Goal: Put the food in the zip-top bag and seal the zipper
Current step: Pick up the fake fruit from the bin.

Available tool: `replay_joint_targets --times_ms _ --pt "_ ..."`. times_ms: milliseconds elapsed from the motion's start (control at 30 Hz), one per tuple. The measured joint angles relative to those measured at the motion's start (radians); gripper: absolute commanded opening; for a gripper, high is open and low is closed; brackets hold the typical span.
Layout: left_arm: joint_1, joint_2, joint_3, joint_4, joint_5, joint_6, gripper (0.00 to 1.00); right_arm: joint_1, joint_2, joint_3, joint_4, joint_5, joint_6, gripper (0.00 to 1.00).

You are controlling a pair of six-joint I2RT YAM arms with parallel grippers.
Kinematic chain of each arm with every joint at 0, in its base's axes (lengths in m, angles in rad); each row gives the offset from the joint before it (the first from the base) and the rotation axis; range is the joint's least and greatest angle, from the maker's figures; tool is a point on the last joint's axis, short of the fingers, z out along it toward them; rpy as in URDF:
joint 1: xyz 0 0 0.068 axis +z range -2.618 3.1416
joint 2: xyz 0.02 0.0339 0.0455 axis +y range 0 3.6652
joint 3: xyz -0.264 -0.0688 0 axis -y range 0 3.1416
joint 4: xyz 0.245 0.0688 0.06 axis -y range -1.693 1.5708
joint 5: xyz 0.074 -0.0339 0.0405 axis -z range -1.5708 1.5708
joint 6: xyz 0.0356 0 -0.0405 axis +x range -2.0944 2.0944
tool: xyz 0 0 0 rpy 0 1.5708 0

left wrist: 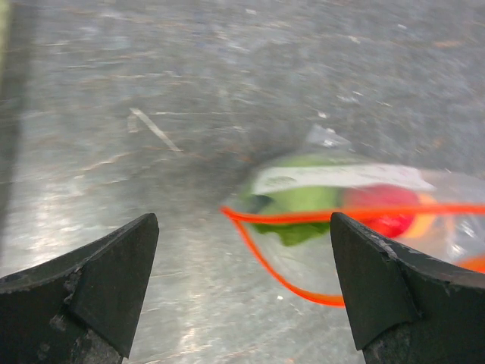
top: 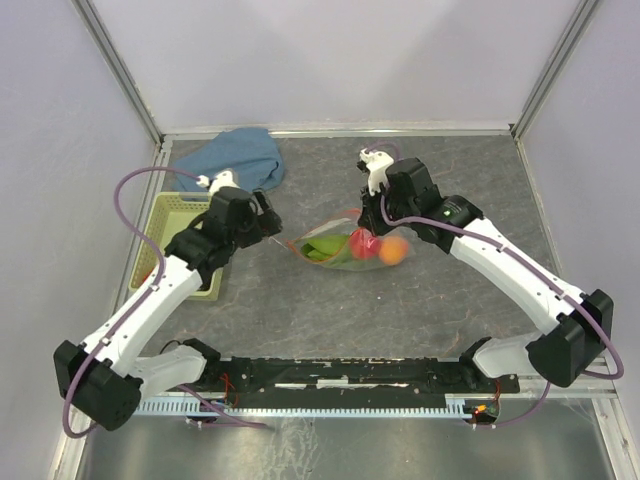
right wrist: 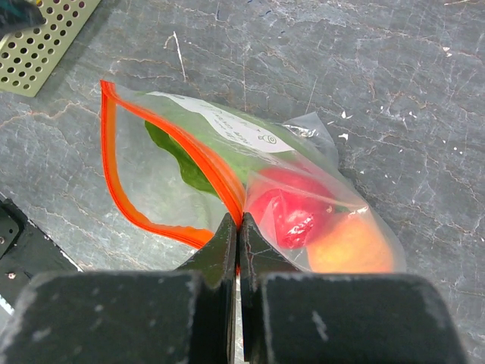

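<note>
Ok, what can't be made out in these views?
- Right wrist view: the zipper runs behind the shut right gripper; its end and any slider are hidden.
- Left wrist view: the zip-top bag is blurred and cut by the right edge; the food is coloured blobs.
- Top view: the left arm covers part of the basket, hiding its contents.

The left arm (top: 150,300) is reaching forward with its elbow bending inward, and the left gripper (left wrist: 242,227) is pointing downward and standing with its jaws spread wide. The right arm (top: 510,265) is stretching forward and angling inward. The right gripper (right wrist: 239,227) is pressing its fingers tight together, pinching the zipper (right wrist: 110,144) at its fingertips.
</note>
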Motion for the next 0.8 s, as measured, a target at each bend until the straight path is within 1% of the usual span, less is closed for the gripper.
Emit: replay_joint_targets --times_ms 100,133,233,333,567,667,800 --pt "0.126 -0.002 -0.003 -0.052 0.008 0.028 1.00 0.000 -0.019 -0.027 0.018 0.000 -0.004 0.02" --pt "0.183 -0.001 -0.003 -0.072 0.009 0.048 1.00 0.000 -0.027 -0.039 0.028 0.000 -0.005 0.02" --pt "0.304 0.019 -0.001 -0.113 0.008 0.101 1.00 0.000 -0.038 -0.064 0.049 -0.002 -0.005 0.02" --pt "0.392 0.072 0.017 -0.148 0.009 0.158 0.99 0.004 -0.050 -0.091 0.071 0.000 -0.005 0.03" --pt "0.589 0.220 0.055 -0.145 0.020 0.273 0.96 0.025 -0.113 -0.130 0.079 0.020 -0.012 0.03" --pt "0.654 0.309 0.079 -0.142 0.041 0.296 0.93 0.027 -0.124 -0.130 0.090 0.029 -0.013 0.03" --pt "0.667 0.408 0.092 -0.140 0.073 0.323 0.91 0.027 -0.124 -0.133 0.098 0.039 -0.016 0.03"
